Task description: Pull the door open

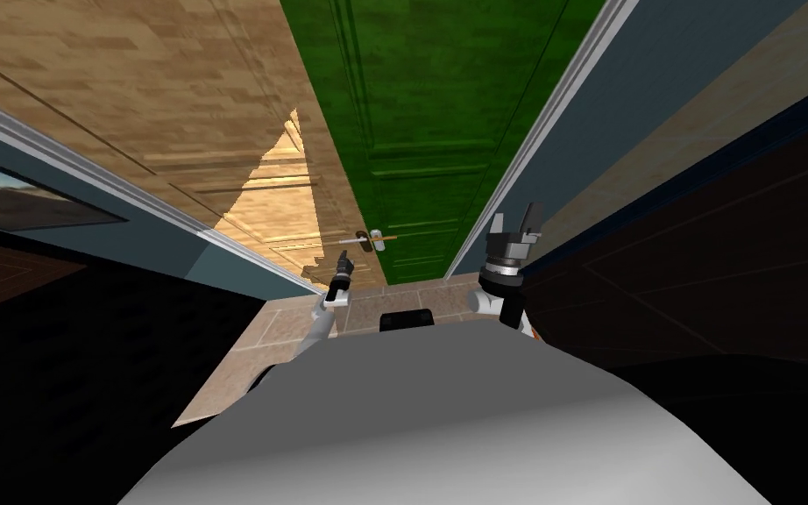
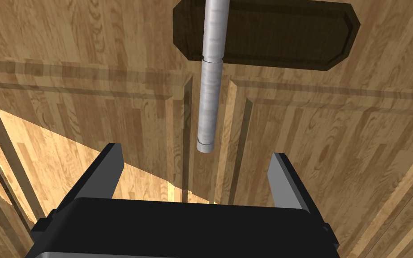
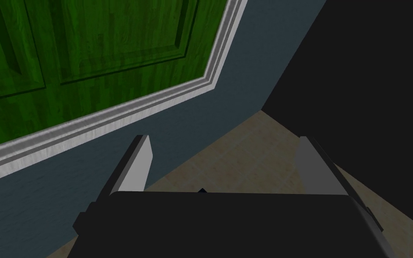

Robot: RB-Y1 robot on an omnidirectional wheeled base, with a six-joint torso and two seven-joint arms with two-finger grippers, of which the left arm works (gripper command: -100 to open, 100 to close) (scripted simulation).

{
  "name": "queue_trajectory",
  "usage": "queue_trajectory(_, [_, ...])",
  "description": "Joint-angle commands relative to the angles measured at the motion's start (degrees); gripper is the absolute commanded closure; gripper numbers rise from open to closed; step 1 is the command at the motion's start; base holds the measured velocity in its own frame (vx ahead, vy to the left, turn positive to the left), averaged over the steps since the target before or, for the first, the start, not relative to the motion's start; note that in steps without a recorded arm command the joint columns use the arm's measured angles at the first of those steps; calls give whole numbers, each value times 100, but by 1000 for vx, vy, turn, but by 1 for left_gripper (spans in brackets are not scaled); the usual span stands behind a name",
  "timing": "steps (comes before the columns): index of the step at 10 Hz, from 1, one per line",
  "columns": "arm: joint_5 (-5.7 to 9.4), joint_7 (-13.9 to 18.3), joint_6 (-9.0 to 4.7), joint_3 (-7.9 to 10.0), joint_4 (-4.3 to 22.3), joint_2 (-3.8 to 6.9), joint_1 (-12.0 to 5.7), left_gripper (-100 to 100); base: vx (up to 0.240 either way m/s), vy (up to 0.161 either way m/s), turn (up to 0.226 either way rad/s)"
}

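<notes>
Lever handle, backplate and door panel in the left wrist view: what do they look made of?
Lever handle: light grey with fine streaks, likely brushed metal. Backplate: dark brown, faint grain, matte; wood or dark metal, unclear. Door panel: tan planks with plain grain and moulded panels, wood, satin.

The left pincer (image 2: 196, 150) has its blades spread, and the gap between them is free. The grey handle bar (image 2: 210, 103) ends just ahead of that gap, with air on both sides of its tip. Behind the bar the wooden door (image 2: 89, 112) closes the way forward. Ahead of the right pincer (image 3: 223, 138), a blue wall (image 3: 111, 165) and white door frame (image 3: 111, 118) block the way; toward the floor (image 3: 246, 156) there is room
</notes>
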Motion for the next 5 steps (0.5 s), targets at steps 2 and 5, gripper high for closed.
queue_trajectory(2, [82,103,-101,183,197,229,97,-100,84,-25,-89])
queue_trajectory(5, [200,262,-260,426,471,551,221,-100,118,-34,-82])
